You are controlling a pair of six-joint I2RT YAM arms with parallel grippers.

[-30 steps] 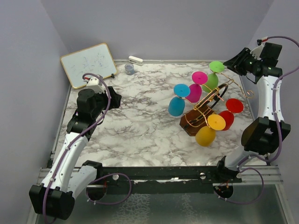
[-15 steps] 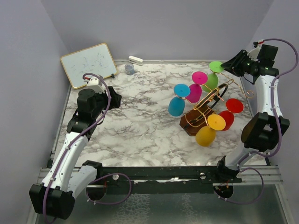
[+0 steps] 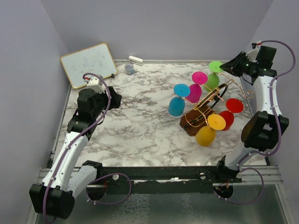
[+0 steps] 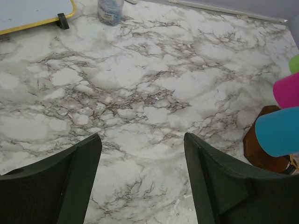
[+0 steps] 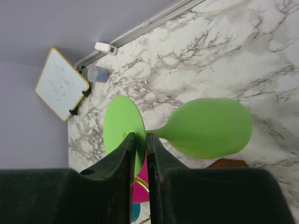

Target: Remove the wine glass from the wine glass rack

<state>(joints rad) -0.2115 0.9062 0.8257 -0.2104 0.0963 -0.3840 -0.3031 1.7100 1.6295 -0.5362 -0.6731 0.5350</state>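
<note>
The wine glass rack (image 3: 198, 119), a dark brown wooden block with gold wire arms, stands right of the table's middle with several coloured glasses hanging on it: green (image 3: 212, 77), magenta, blue, red and yellow. My right gripper (image 3: 230, 68) is shut on the flat foot of the green wine glass (image 5: 205, 127); its foot (image 5: 121, 126) sits pinched between the fingers (image 5: 122, 154), the bowl hanging down. My left gripper (image 4: 142, 140) is open and empty above bare marble at the table's left; the blue glass (image 4: 278, 133) and the rack base (image 4: 264, 154) show at its right edge.
A small whiteboard (image 3: 88, 64) leans at the back left. A small grey jar (image 3: 129, 69) and a white object (image 3: 135, 60) lie by the back wall. Grey walls close in on both sides. The marble table (image 3: 140, 121) lies between the left arm and the rack.
My right gripper has shifted slightly down and left with the green glass's foot in it. The left arm has not moved.
</note>
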